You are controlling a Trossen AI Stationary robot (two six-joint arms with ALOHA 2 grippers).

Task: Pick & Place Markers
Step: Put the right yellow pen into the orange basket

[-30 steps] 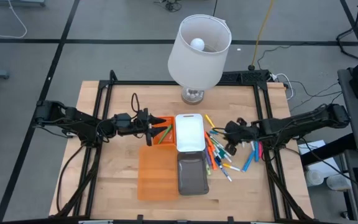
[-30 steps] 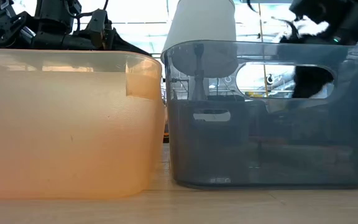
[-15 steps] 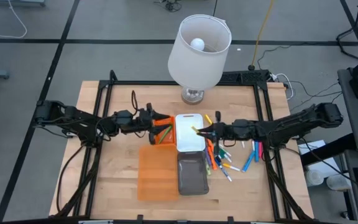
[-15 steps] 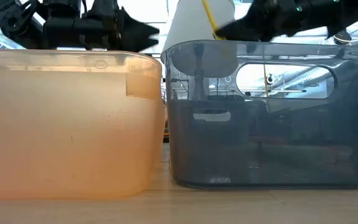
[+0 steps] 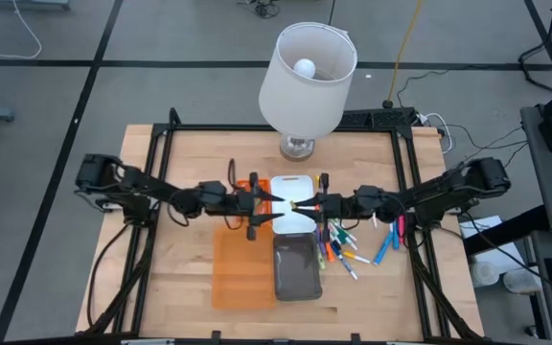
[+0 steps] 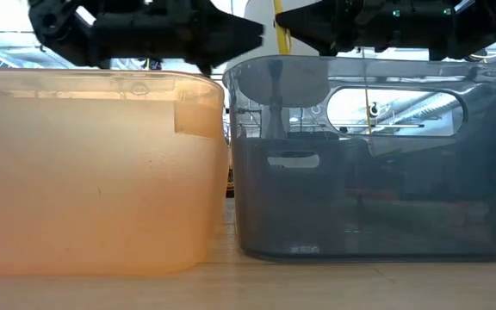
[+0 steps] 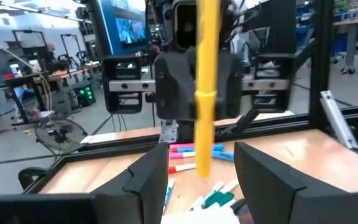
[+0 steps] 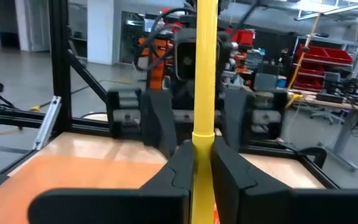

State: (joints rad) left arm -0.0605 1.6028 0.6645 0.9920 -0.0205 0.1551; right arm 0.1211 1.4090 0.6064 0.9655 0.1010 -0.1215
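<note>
Facing each other above the white tray, the right gripper is clamped on a yellow marker; the left gripper, half-spread, should be closed squarely around it before release.

Four trays sit on the table: two orange, one white, one grey. One lamp stands behind them. Two robot arms meet over the white tray, one yellow marker between them. The loose markers number roughly a dozen or more; they overlap too much to count exactly.
</note>
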